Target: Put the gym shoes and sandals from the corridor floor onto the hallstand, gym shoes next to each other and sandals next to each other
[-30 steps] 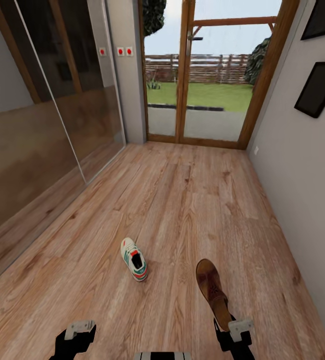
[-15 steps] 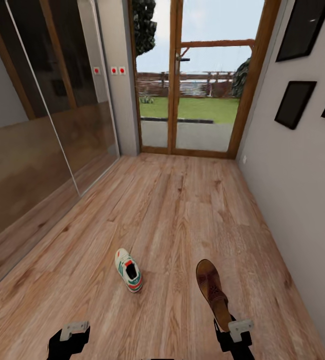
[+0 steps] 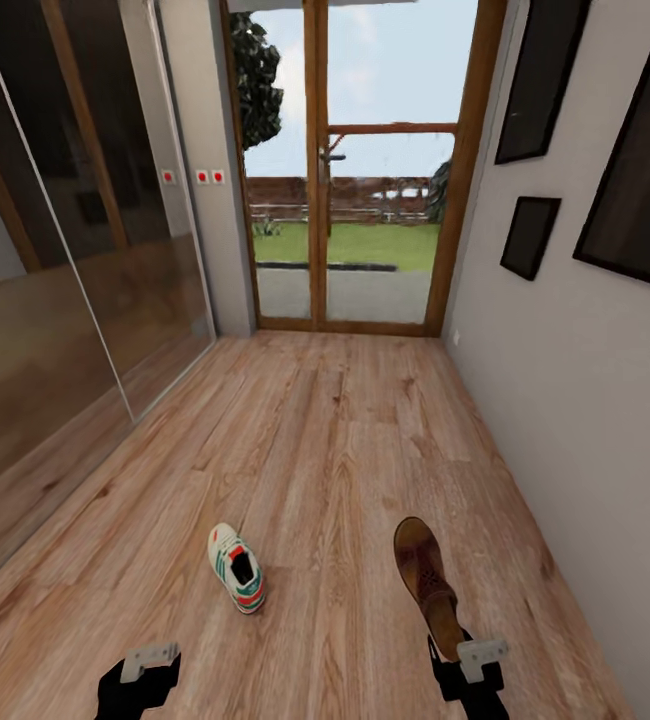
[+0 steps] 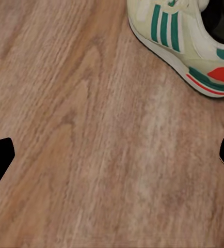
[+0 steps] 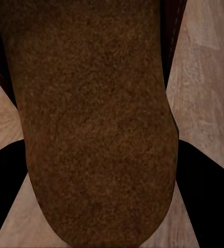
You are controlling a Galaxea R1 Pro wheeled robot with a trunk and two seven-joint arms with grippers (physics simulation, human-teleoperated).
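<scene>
Right claw [image 3: 462,650] clamps a sandal [image 3: 427,583], toe pointing far; left claw [image 3: 137,668] spread, bare. One sneaker [image 3: 236,567] lies on the floor [image 3: 345,440], near left. Nothing racked yet, I judge.

Glazed wooden door [image 3: 350,200] ahead; black frames [image 3: 530,236] on right wall; mirrored panels [image 3: 55,260] left.

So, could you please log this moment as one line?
right pincer: holds sandal | left pincer: open, empty | gym shoe: on floor
</scene>
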